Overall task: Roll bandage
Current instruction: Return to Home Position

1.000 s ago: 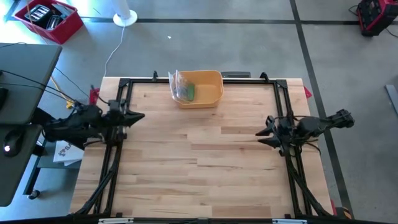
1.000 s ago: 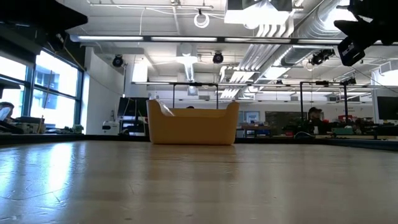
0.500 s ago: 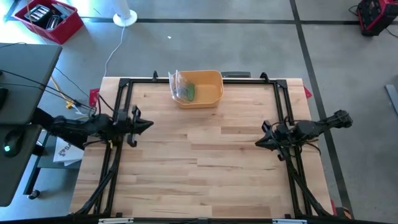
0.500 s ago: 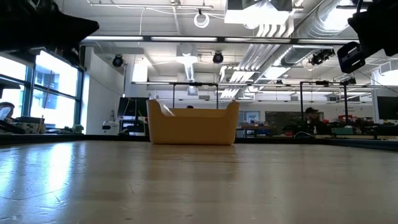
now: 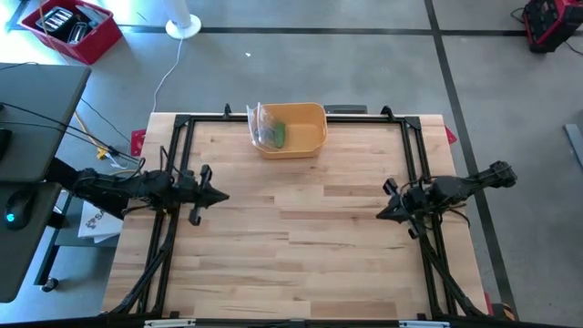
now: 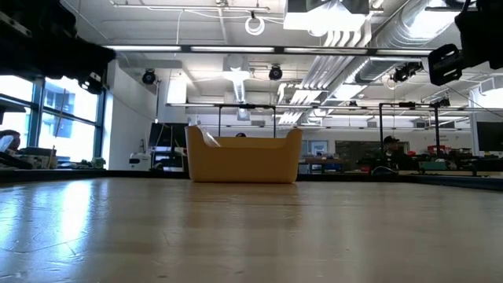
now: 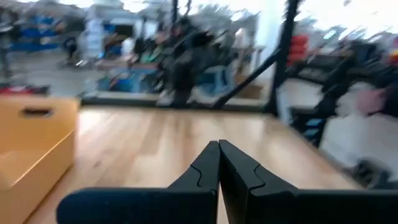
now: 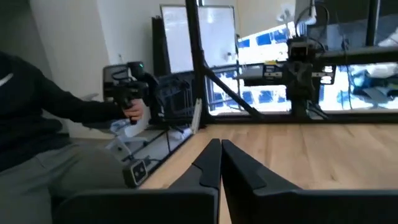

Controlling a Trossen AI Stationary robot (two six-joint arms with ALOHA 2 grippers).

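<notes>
Planks of pale wood make up the surface (image 5: 301, 264), seen from above with a dark arm at either side. Midway along the left edge, the left end effector (image 5: 217, 195) reaches in over the wood, its two fingers pressed together tip to tip. Opposite it, near the right edge, the right end effector (image 5: 383, 214) points inward, its fingers likewise pressed together. The two are well apart. Farther back, near the middle of the far edge, stands the yellow bin (image 5: 305, 146), just beside the black rail (image 5: 209, 117) that frames the surface. Inside the bin lies the clear zip bag (image 5: 262, 128), leaning on the left wall, with the rolled green bandage (image 5: 279, 135) in it. Beyond the surface, the right wrist view catches a person (image 8: 37, 124) in dark clothing, one hand (image 8: 132, 111) around a black handle.
</notes>
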